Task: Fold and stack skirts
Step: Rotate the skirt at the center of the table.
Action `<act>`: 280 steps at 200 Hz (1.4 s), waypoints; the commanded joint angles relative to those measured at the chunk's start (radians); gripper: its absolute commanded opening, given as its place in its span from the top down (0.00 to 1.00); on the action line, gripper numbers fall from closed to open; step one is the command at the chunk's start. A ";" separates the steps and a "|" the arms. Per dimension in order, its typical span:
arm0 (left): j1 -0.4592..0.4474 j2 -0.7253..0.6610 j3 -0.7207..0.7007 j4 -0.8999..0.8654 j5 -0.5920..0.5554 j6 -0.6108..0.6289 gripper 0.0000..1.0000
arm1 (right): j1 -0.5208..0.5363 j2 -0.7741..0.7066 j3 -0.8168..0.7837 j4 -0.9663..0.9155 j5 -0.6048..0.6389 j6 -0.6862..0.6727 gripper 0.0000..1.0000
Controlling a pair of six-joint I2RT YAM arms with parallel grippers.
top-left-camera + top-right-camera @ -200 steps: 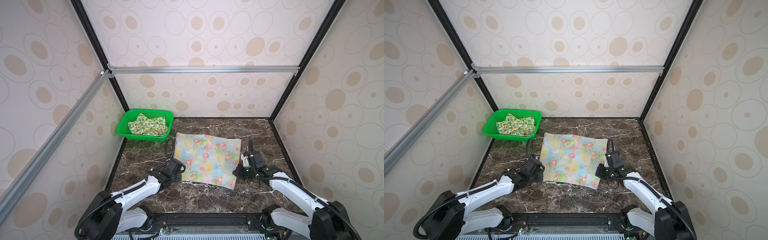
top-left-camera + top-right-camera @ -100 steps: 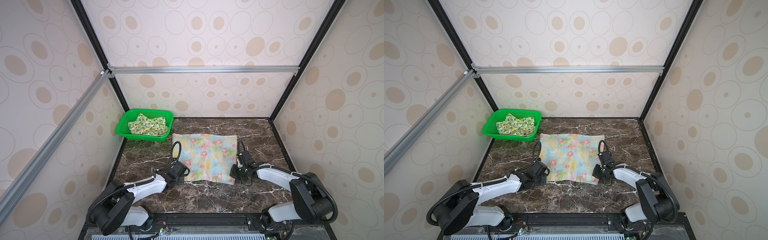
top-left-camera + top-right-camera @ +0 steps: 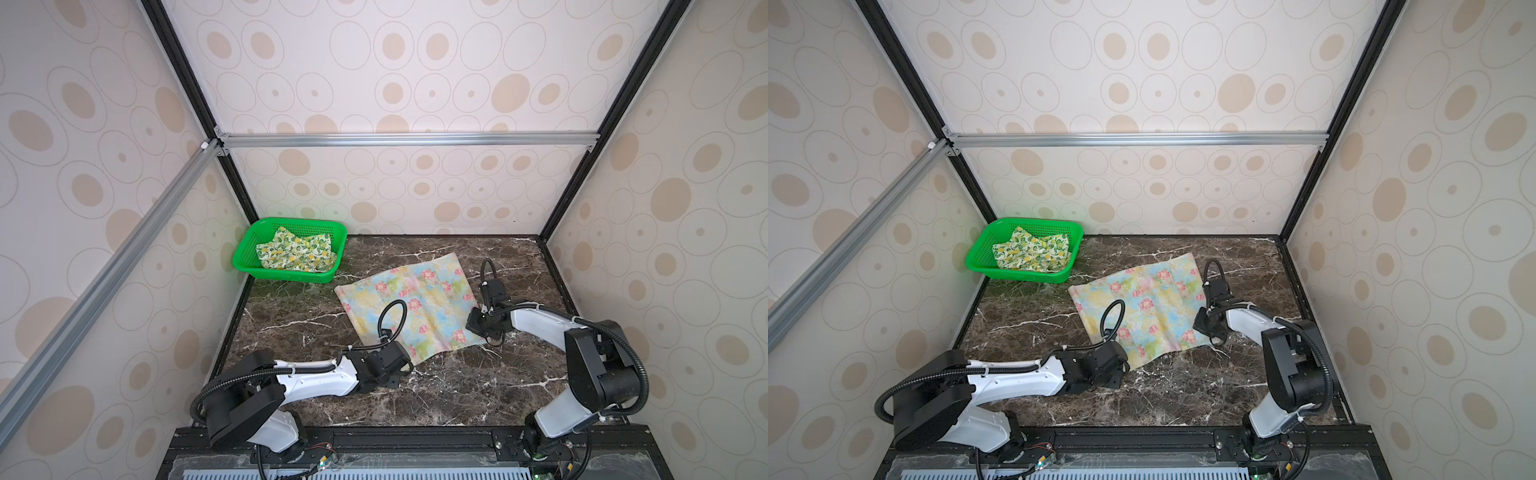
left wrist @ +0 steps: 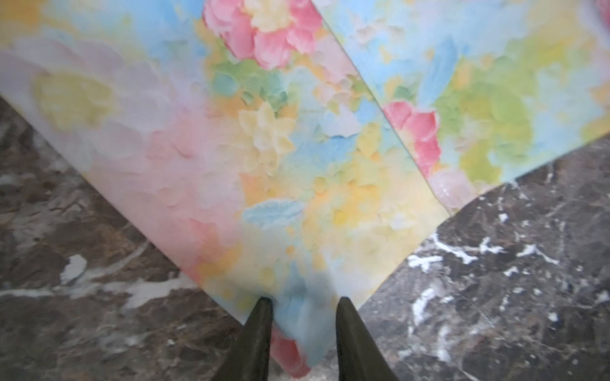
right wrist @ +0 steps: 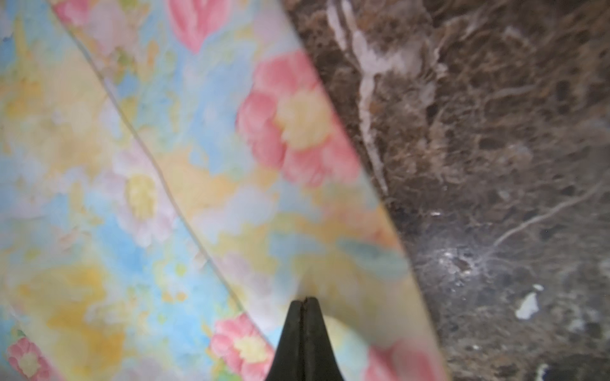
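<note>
The floral skirt [image 3: 415, 307] lies flat mid table [image 3: 457, 386], prob. spread so both arms can lift near corners for a fold. L gripper [image 4: 302, 301] at skirt's 6 o'clock corner: jaws narrowly apart, corner between, not pinched. R gripper [image 5: 305, 301] at 4 o'clock edge: jaws closed on cloth. The lemon skirt [image 3: 297, 251] waits in the basket [image 3: 249, 257], 10 o'clock.

the floral skirt [image 5: 165, 198] is blurred and cut off at the edges in the right wrist view.

Floral skirt [image 3: 432, 303] covers mid-table, green basket [image 3: 291, 275] fills far-left corner, leaving marble table [image 3: 457, 395] bare elsewhere.
</note>
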 commanded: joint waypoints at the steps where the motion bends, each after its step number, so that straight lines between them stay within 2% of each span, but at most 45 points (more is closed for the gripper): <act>1: -0.001 -0.045 0.081 -0.101 -0.073 0.020 0.63 | 0.055 -0.063 0.001 -0.046 -0.003 0.000 1.00; 30: 0.047 -0.042 0.135 -0.170 -0.117 0.109 0.62 | 0.062 -0.065 -0.070 0.018 -0.036 0.053 1.00; 60: 0.065 -0.013 0.101 -0.113 -0.095 0.128 0.64 | 0.059 -0.027 -0.087 0.062 0.005 0.088 1.00; 114: 0.067 0.048 0.043 0.017 -0.004 0.103 0.67 | 0.027 0.090 -0.008 0.063 0.052 0.112 1.00; 138: 0.061 0.073 0.039 0.061 0.038 0.088 0.68 | -0.036 0.150 0.037 0.075 0.005 0.104 1.00; 165: 0.026 0.127 0.079 0.095 0.070 0.087 0.69 | -0.053 0.182 0.095 0.070 -0.018 0.062 1.00; 214: -0.074 0.270 0.208 0.172 0.145 0.062 0.73 | -0.052 0.007 0.048 0.034 -0.046 0.030 1.00; 238: -0.090 0.266 0.240 0.180 0.146 0.049 0.74 | -0.045 -0.120 -0.022 0.004 -0.065 0.013 1.00; 262: -0.049 0.183 0.249 0.082 0.079 0.091 0.70 | -0.007 -0.227 -0.080 -0.029 -0.094 -0.039 0.85; 266: -0.035 0.169 0.252 0.057 0.073 0.099 0.70 | 0.026 -0.241 -0.084 -0.042 -0.089 -0.051 0.82; 280: 0.028 0.114 0.243 -0.034 0.040 0.148 0.63 | 0.079 -0.282 -0.094 -0.078 -0.079 -0.087 0.76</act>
